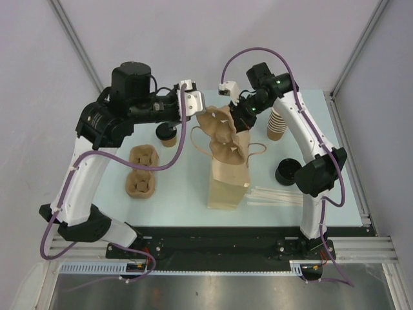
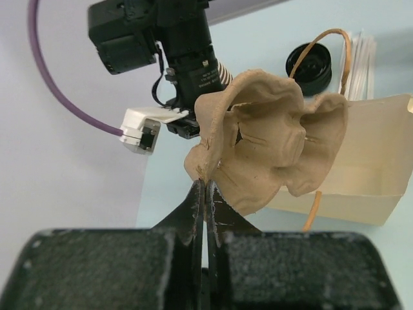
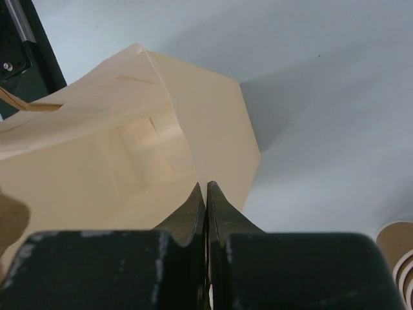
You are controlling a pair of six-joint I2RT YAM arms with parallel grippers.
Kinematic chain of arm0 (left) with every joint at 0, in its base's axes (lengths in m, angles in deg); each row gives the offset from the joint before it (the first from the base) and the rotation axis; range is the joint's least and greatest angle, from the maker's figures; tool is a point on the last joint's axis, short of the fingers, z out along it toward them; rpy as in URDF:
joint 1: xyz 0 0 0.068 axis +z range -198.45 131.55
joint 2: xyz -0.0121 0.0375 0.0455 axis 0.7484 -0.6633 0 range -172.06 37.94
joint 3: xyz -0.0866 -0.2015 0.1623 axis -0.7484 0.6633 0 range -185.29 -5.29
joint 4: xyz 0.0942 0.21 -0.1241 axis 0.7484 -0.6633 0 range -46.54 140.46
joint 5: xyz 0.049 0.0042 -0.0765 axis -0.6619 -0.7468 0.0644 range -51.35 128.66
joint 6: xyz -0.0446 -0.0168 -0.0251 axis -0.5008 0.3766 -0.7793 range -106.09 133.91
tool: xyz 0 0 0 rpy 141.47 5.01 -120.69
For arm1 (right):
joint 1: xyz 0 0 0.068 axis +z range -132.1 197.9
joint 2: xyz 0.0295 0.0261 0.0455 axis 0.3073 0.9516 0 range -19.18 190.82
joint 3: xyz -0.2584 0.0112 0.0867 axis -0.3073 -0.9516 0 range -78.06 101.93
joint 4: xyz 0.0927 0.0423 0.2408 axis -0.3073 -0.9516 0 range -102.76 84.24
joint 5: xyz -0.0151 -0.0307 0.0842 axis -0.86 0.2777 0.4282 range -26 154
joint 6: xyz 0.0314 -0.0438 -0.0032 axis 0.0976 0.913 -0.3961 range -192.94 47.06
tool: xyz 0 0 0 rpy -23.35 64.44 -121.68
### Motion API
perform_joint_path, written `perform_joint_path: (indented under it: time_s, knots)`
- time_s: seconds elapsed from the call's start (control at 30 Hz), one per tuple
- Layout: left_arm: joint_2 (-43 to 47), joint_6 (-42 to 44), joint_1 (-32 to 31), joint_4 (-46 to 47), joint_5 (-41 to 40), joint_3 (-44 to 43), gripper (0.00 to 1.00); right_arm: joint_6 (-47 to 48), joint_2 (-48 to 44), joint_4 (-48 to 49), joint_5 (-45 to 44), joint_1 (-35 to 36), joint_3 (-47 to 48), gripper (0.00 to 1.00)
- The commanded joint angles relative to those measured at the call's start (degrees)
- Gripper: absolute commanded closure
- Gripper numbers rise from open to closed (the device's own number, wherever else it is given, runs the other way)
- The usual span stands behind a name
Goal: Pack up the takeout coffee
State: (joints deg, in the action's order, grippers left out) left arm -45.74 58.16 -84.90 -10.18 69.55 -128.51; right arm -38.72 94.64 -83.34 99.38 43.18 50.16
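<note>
Our left gripper (image 2: 205,186) pinches the pulp carrier (image 2: 271,139) over the bag (image 1: 226,188). Our right gripper (image 3: 206,187) clamps its rim. The takeout coffee (image 1: 168,134) stands at the bag's ten o'clock.

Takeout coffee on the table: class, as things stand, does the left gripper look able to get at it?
Probably not yet. The left gripper is shut on the edge of the pulp carrier, above the paper bag. The takeout coffee stands nearby under that arm, otherwise unobstructed.
</note>
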Motion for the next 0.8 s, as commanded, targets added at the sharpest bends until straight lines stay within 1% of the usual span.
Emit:
perform_joint_path:
  time_s: [0.0,0.03,0.07,0.1,0.2,0.37,0.5,0.6,0.73,0.77]
  knots:
    - [-0.8,4.6,-2.8,-4.0,-4.4,-0.4,1.0,-3.2,0.4,-5.4,-1.5,1.4,3.9,0.95]
    - [-1.2,4.7,-3.3,-4.7,-4.9,-0.4,1.0,-4.2,0.4,-5.2,-2.1,1.4,3.8,0.89]
    - [-1.5,4.8,-3.6,-5.3,-6.1,-0.4,1.0,-4.8,0.3,-4.8,-2.6,1.8,3.5,0.88]
    - [-1.8,5.1,-4.3,-6.2,-6.5,-0.4,1.0,-5.1,-0.2,-4.4,-2.9,1.9,3.4,0.83]
    - [-3.0,5.1,-5.6,-7.6,-8.5,-0.7,1.0,-6.5,-1.1,-3.2,-4.3,2.4,1.9,0.81]
    - [-5.2,5.4,-7.6,-9.6,-11.2,-0.8,1.0,-6.8,-1.1,-2.5,-5.0,2.6,2.0,0.8]
    - [-6.8,5.4,-8.9,-11.2,-12.3,-0.8,1.0,-6.9,-1.0,-2.7,-4.4,2.6,2.4,0.7]
    - [-8.6,4.5,-9.2,-12.0,-12.3,-0.4,1.0,-6.5,-0.9,-2.8,-4.1,2.5,2.4,0.66]
    - [-11.1,4.0,-9.3,-12.3,-12.4,-0.4,1.0,-6.5,-0.8,-3.0,-3.6,1.9,2.7,0.63]
    - [-11.3,3.9,-9.3,-12.7,-12.4,-0.4,1.0,-6.4,-0.9,-3.1,-3.4,1.7,3.0,0.58]
